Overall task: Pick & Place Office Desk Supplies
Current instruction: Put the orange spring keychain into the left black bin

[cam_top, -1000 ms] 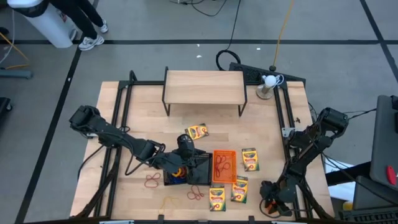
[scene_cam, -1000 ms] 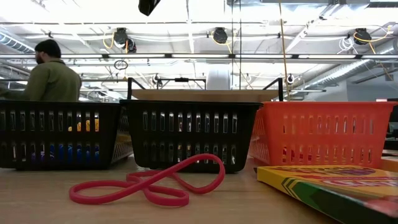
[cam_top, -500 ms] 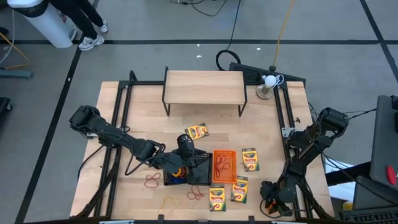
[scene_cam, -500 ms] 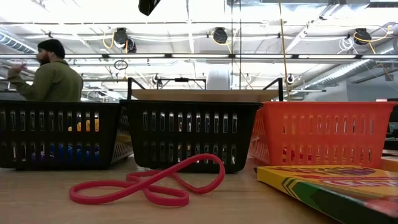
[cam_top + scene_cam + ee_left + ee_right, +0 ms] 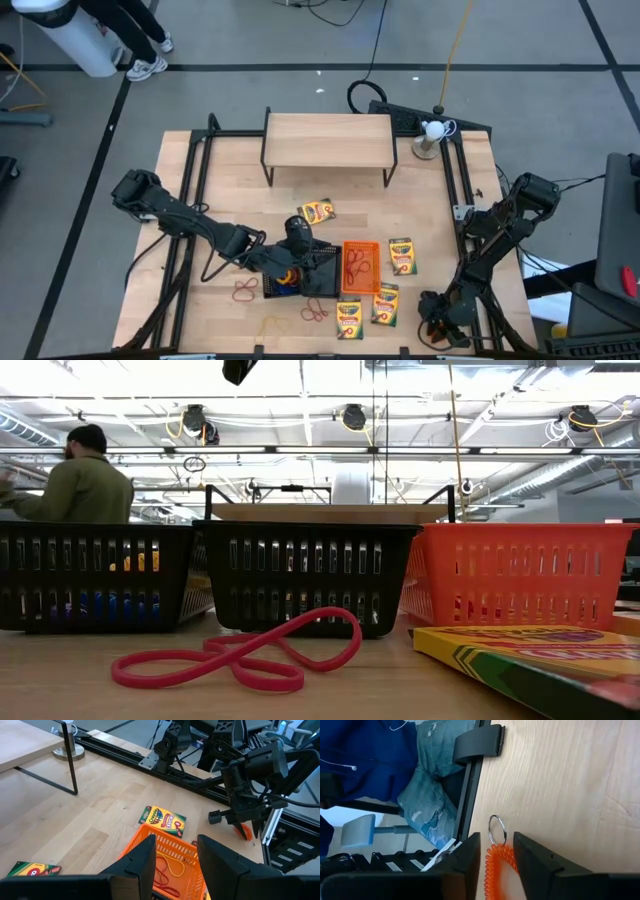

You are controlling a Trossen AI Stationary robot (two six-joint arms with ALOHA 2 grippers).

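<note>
In the low view, the yellow-and-green crayon box [image 5: 540, 660] at the bench's near edge runs off the picture's corner. From above, the left arm covers part of the black mesh trays [image 5: 310, 270], and their contents are too small to tell. The orange coiled cord [image 5: 497, 870] with its metal ring is cut off between the right fingers [image 5: 535, 865].

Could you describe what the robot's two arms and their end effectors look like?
Both arms are dark, jointed and slim, with black cables running along them. The left arm and right arm match. Each end effector has two flat, dark, squared fingers: left end effector, right end effector. An orange part shows at the right arm's tip in the left wrist view.
</note>
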